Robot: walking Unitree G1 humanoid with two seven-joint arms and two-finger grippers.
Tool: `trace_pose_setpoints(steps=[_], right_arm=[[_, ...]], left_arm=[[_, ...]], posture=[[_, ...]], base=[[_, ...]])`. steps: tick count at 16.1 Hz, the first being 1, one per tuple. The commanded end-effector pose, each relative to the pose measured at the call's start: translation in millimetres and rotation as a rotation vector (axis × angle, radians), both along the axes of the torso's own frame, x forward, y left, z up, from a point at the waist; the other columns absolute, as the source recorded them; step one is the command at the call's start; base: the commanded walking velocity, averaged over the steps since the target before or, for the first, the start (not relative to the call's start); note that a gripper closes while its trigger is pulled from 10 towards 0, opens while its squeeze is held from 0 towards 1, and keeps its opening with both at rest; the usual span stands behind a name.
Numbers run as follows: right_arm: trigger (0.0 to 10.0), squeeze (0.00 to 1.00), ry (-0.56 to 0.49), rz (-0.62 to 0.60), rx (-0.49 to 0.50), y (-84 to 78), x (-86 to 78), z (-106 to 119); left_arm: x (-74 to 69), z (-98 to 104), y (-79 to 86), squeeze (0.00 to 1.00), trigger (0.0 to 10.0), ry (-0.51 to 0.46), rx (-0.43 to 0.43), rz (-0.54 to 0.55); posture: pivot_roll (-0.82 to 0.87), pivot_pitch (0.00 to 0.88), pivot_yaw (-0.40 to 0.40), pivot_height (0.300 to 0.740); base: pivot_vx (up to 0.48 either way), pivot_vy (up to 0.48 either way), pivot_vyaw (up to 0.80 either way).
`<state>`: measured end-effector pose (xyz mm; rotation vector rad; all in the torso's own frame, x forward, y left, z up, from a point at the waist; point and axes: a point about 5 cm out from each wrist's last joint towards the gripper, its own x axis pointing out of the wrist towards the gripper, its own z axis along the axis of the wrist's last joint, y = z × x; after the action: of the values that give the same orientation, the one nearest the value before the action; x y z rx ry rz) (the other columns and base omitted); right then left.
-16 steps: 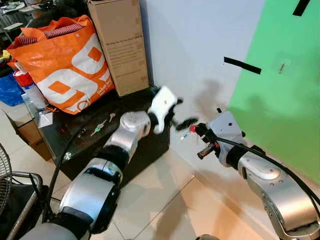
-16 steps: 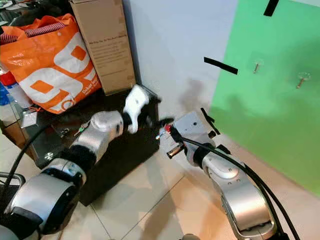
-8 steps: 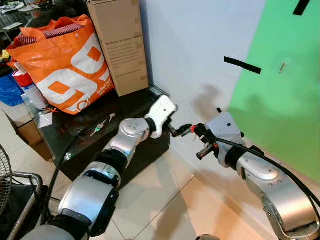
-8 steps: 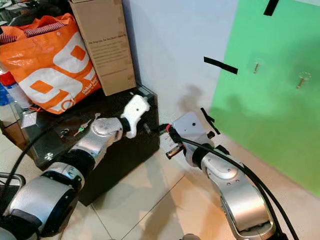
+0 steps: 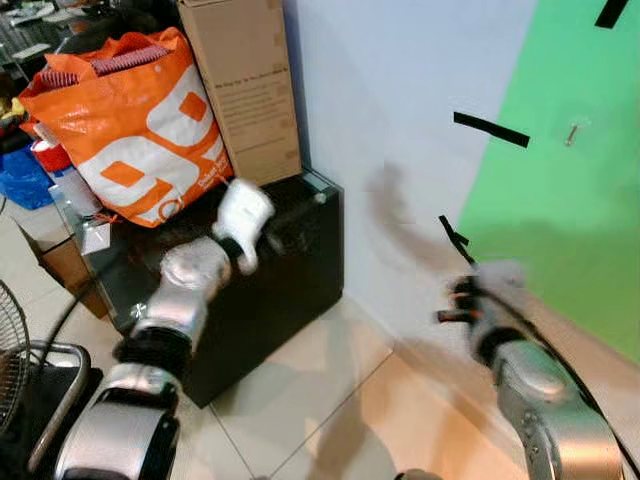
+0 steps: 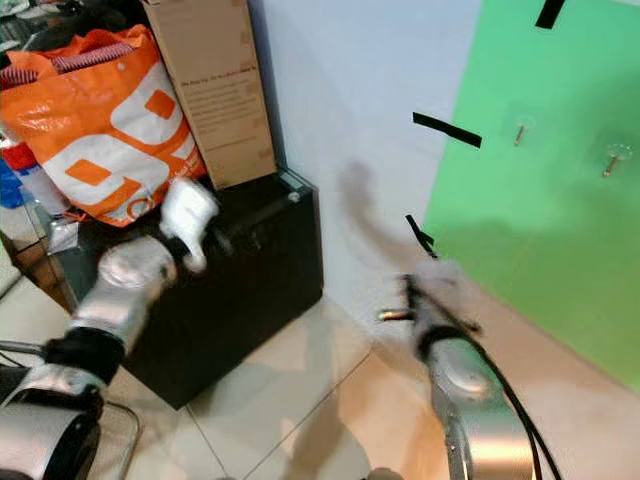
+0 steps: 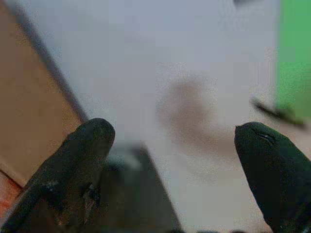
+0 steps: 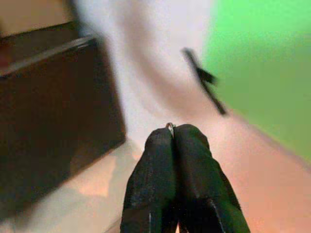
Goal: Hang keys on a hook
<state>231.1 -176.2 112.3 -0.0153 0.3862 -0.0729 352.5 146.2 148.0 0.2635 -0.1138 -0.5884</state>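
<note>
1. The two head views look forward and down from above the robot's arms, toward a room corner where a white wall [image 5: 400, 110] meets a green panel [image 5: 580, 170]. Both share the black cabinet [image 5: 290, 270], the orange bag [image 5: 130, 130], the cardboard box [image 5: 245, 90] and the tiled floor [image 5: 330, 400]; the right eye reaches further along the green panel.
2. The left wrist view looks close along its two black fingers [image 7: 77, 165] toward the white wall, with the green panel at one edge, a strip also seen from the head.
3. The right wrist view looks along its fingers [image 8: 175, 165], from higher than the cabinet top, facing the cabinet side, wall base and green panel.
</note>
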Motion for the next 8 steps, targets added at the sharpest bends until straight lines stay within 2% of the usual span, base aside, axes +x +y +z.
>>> trace_pose_setpoints(steps=[1, 2, 4, 5, 6, 7, 8], right_arm=[[10.0, 0.00, -0.037, -0.081, 0.012, -8.3, 1.8, 3.0], [10.0, 0.00, -0.051, -0.106, 0.010, -10.7, 2.8, 4.4], [10.0, 0.00, -0.126, -0.093, 0.007, -8.0, 8.0, 13.2], [10.0, 0.00, -0.147, -0.091, -0.006, -6.4, 9.3, 15.6], [10.0, 0.00, -0.199, -0.085, -0.035, -3.2, 14.3, 21.7], [10.0, 0.00, -0.223, -0.084, -0.045, -2.3, 16.7, 24.5], [10.0, 0.00, -0.228, -0.084, -0.047, -2.2, 17.2, 25.0]], left_arm=[[-4.0, 8.2, -2.5, 0.00, 10.0, -0.038, -0.005, 0.025], [-7.9, 6.7, -3.1, 0.00, 10.0, -0.028, -0.008, 0.043], [-19.8, -1.2, 3.0, 0.00, 10.0, 0.008, -0.010, 0.152], [-23.1, -3.6, 3.3, 0.00, 10.0, 0.018, -0.011, 0.157], [-32.9, -12.0, -0.5, 0.00, 10.0, 0.043, 0.042, 0.132], [-37.4, -15.0, -4.5, 0.00, 10.0, 0.044, 0.097, 0.107], [-38.8, -15.4, -5.8, 0.00, 10.0, 0.045, 0.113, 0.100]], posture=[[-0.18, 0.000, 0.113, 0.740], [-0.18, 0.000, 0.113, 0.740], [-0.16, 0.000, 0.115, 0.740], [-0.16, 0.000, 0.115, 0.740], [-0.16, 0.000, 0.102, 0.740], [-0.15, 0.000, 0.095, 0.740], [-0.15, 0.000, 0.095, 0.740]], base=[[0.000, 0.000, 0.00], [0.000, 0.000, 0.00], [0.000, 0.000, 0.00], [0.000, 0.000, 0.00], [0.000, 0.000, 0.00], [0.000, 0.000, 0.00], [0.000, 0.000, 0.00]])
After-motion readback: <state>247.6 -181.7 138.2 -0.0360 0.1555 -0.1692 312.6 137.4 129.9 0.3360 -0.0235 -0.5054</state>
